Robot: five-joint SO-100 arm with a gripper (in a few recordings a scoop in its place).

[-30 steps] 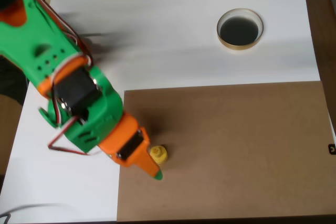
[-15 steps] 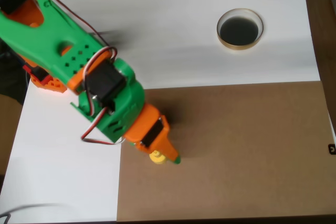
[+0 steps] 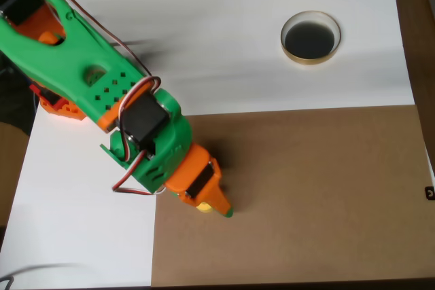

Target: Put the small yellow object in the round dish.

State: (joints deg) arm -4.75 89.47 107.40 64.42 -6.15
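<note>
Reaching in from the upper left corner of the overhead view, the green and orange arm [image 3: 102, 93] slants down toward the lower middle, its wrist crossing from the white sheet [image 3: 224, 39] onto the brown board [image 3: 312, 195]. The gripper [image 3: 212, 207] points down and to the right, its orange finger [image 3: 219, 200] ending in a green tip. The small yellow object [image 3: 202, 206] shows as a sliver just under that finger, on the board near its left edge, touching or nearly touching the gripper. Whether the jaws are closed on it or merely over it cannot be told from above. The round dish [image 3: 310, 37] sits on the white sheet at the upper right, well apart from the gripper.
</note>
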